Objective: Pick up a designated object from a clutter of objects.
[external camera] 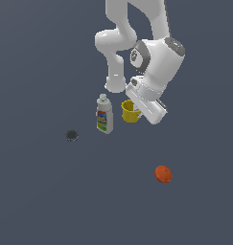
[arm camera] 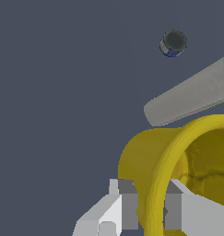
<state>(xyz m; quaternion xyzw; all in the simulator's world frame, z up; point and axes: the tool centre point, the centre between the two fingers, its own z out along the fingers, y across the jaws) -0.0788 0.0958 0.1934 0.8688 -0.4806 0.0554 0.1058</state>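
Near the middle of the table (external camera: 36, 191) in the exterior view you see the yellow cup (external camera: 129, 111) standing upright just beside the white bottle (external camera: 104, 115), on the bottle's side toward the exterior view's right. The arm's hand covers the cup's other side, so this view hides the tool's fingers from you in part. The wrist view fills that gap: the tool (arm camera: 150, 207) sits at the cup's (arm camera: 145, 156) rim, with 1 grey finger (arm camera: 127, 205) outside the wall and the other inside the mouth. The 2 fingers stand close against the wall between them, but you cannot tell whether they press it.

Only the exterior view gives you the whole orange-red ball (external camera: 163, 173), lying well apart toward the exterior view's right; the wrist view catches just a sliver at its edge. The small dark disc (external camera: 72, 135) appears in both, and the wrist view shows a blue side band on it (arm camera: 172, 43).
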